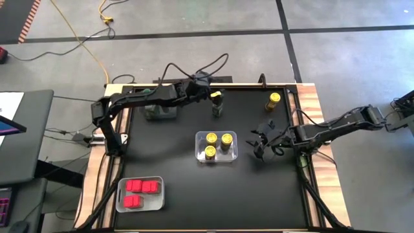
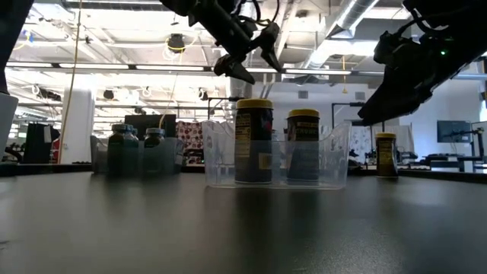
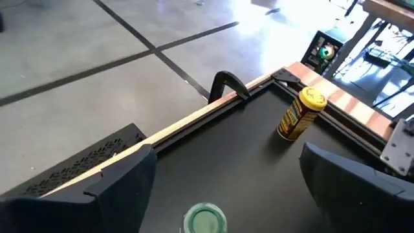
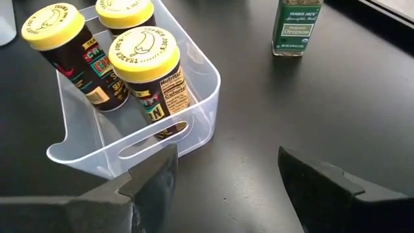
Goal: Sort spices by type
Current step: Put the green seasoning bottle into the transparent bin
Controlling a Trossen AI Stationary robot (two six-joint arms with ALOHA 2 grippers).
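A lone green-lidded spice jar [image 1: 217, 107] stands upright on the black mat near the far edge. My left gripper [image 1: 211, 90] hovers open above it, and its green lid [image 3: 206, 218] shows low between the fingers in the left wrist view. One yellow-lidded jar [image 1: 274, 100] stands alone to its right. Three yellow-lidded jars [image 4: 143, 71] stand in a clear bin [image 1: 231, 155] at mid-table. My right gripper [image 1: 262, 144] is open, raised just right of that bin. Red boxes [image 1: 141, 188] lie in a bin at the near left.
A grey bin [image 1: 162, 111] at the far left holds green-lidded jars [image 2: 125, 148]. The clear bin with red boxes [image 1: 139, 206] sits by the near-left corner. A wooden rim [image 3: 194, 120] with a black clamp [image 3: 228, 84] borders the far edge. Bare mat lies at the near right.
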